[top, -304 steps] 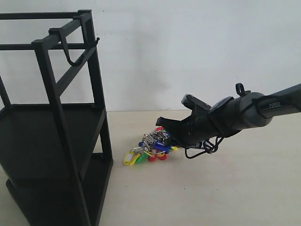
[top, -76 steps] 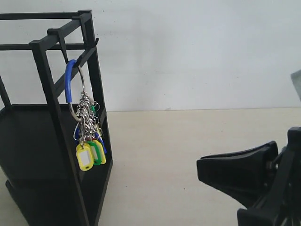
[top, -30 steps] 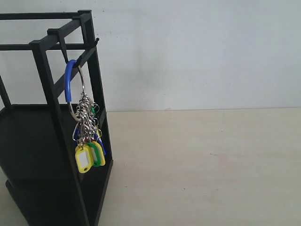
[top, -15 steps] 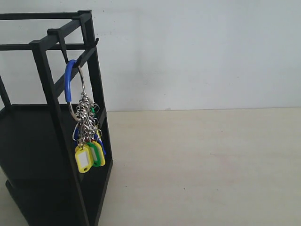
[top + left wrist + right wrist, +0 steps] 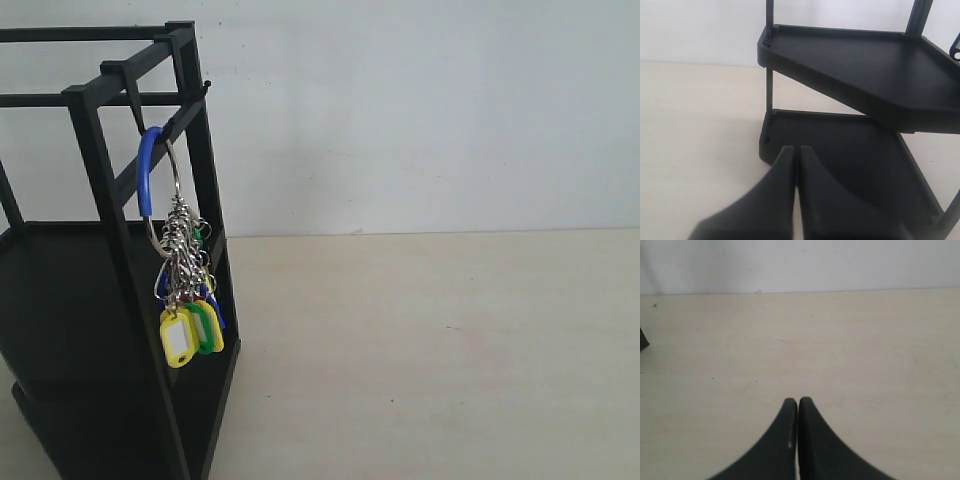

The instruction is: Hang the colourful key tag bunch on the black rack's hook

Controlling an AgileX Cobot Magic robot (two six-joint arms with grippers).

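Colourful key tag bunch point(image 5: 181, 270) no longer lies on the table point(image 5: 450, 360); it hangs from the hook point(image 5: 133, 104), far left. Right gripper point(image 5: 798, 401) is gone from the exterior view's near right.

Nothing could be read. The white insert point(image 5: 178, 342) in the yellow tag point(image 5: 176, 337) on the colourful key tag bunch point(image 5: 183, 270) looked blank, though too small to be sure.

- The left gripper point(image 5: 794, 151) has its two black fingers pressed together, with nothing between them.
- The black rack point(image 5: 920, 20) stands directly ahead of the fingertips.
- The lower shelf point(image 5: 840, 145) has its near corner just beyond the fingertips.
- The upper shelf point(image 5: 855, 55) sits above it, farther ahead.
- The pale table point(image 5: 695, 130) lies beneath the gripper.
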